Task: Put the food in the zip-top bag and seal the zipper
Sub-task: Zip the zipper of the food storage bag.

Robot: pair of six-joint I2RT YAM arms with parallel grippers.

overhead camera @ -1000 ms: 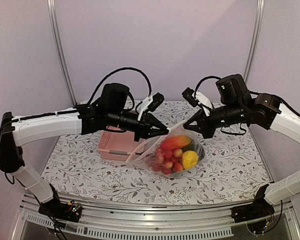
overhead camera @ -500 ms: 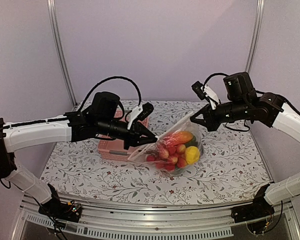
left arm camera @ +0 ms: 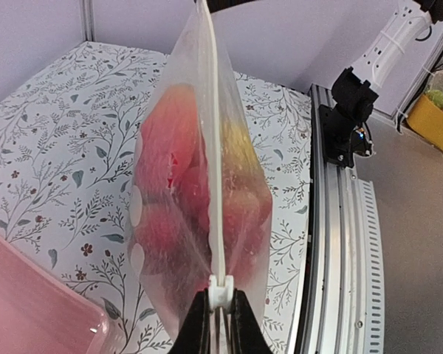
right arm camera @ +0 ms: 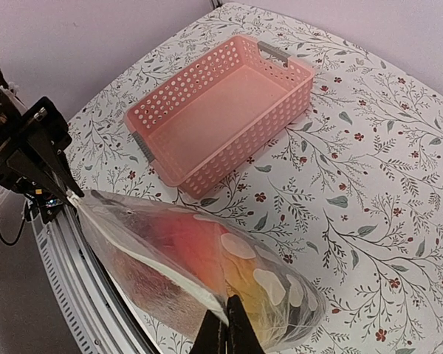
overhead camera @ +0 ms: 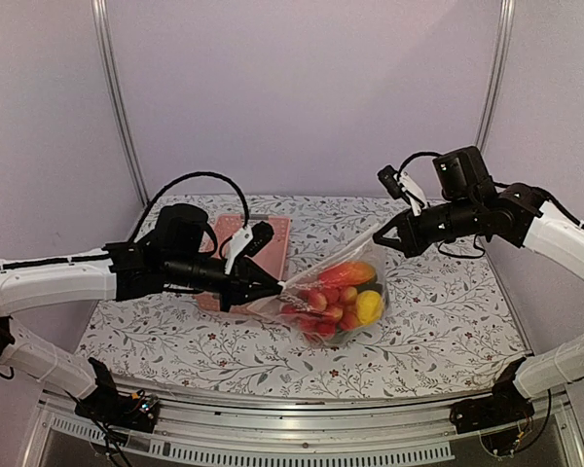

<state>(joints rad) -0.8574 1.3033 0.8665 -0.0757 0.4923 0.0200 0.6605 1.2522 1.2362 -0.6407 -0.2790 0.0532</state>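
The clear dotted zip-top bag [overhead camera: 336,292] hangs stretched between my two grippers above the table, with the food [overhead camera: 343,297] inside: red round pieces, a yellow one, a red-orange pepper, some green. My left gripper [overhead camera: 273,288] is shut on the white slider of the zipper [left arm camera: 220,293] at the bag's left end. The zipper strip [left arm camera: 215,147] runs straight away from it. My right gripper [overhead camera: 380,233] is shut on the bag's right top corner [right arm camera: 229,313]. The bag and food also show in the right wrist view [right arm camera: 199,258].
The pink slotted basket [overhead camera: 258,258] stands empty behind the left gripper; it shows in the right wrist view [right arm camera: 221,110]. The flowered tablecloth [overhead camera: 448,311] covers the table. A metal rail [left arm camera: 347,243] runs along the near edge.
My left gripper has drawn leftward and lower along the bag's mouth, pulling the bag taut. My right gripper has moved right and up a little, holding its corner.
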